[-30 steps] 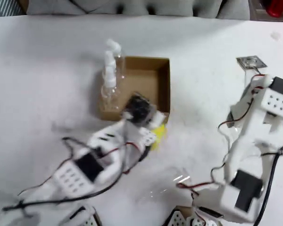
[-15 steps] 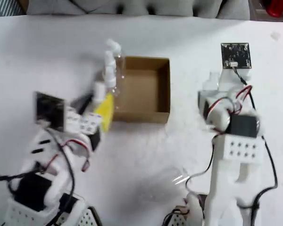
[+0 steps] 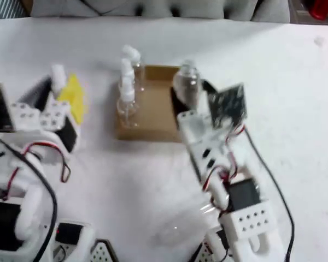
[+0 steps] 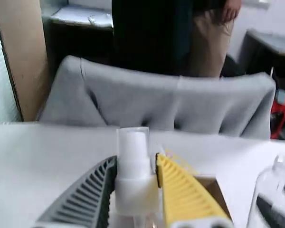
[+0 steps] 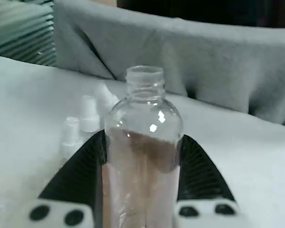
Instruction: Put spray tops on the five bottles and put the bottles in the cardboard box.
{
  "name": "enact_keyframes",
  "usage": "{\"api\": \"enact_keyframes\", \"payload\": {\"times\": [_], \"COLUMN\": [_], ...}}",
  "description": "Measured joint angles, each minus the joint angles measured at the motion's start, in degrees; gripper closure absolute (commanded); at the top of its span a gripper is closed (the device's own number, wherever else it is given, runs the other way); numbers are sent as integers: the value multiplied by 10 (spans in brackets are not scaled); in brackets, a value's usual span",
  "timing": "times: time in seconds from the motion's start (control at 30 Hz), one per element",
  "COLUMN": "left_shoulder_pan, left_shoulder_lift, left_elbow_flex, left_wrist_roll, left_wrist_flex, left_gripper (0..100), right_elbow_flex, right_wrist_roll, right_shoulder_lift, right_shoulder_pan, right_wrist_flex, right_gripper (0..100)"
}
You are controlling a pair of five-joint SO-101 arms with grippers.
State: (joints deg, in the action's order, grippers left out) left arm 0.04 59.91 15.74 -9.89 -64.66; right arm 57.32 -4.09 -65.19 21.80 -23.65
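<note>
Bottle (image 5: 142,123) of clear plastic, round-shouldered, threaded neck uncapped, upright and clamped between black fingers (image 5: 199,171) of right gripper (image 5: 142,138). From above: same bottle over open brown cardboard box (image 3: 153,117), three capped bottles (image 3: 127,95) at box wall nearer left arm. Spray top (image 4: 133,156), white, cylindrical, pinched between ribbed grey and yellow fingers of left gripper (image 4: 134,161), apart from box, over white worktop (image 3: 273,71).
</note>
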Motion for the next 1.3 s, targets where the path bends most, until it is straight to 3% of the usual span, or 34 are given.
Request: {"api": "enact_keyframes", "payload": {"times": [0.2, 0.53, 0.67, 1.0, 1.17, 1.3], "left_shoulder_pan": [-25, -51, -51, -13, 25, 25], "left_shoulder_lift": [-53, -107, -115, -96, -5, 54], "left_elbow_flex": [-95, -111, -136, -152, -88, 4], "left_wrist_roll": [-36, -162, -188, -196, -196, -197], "left_wrist_flex": [18, 201, 235, 239, 192, 234], "left_gripper": [980, 980, 980, 980, 980, 980], "right_elbow_flex": [132, 229, 253, 319, 341, 341], "right_wrist_roll": [0, 0, 0, 0, 0, 0], "right_shoulder_lift": [-118, -251, -289, -358, -372, -373], "right_shoulder_pan": [90, 187, 229, 236, 236, 244], "right_wrist_flex": [104, 111, 111, 111, 111, 111], "right_gripper": [982, 982, 982, 982, 982, 982]}}
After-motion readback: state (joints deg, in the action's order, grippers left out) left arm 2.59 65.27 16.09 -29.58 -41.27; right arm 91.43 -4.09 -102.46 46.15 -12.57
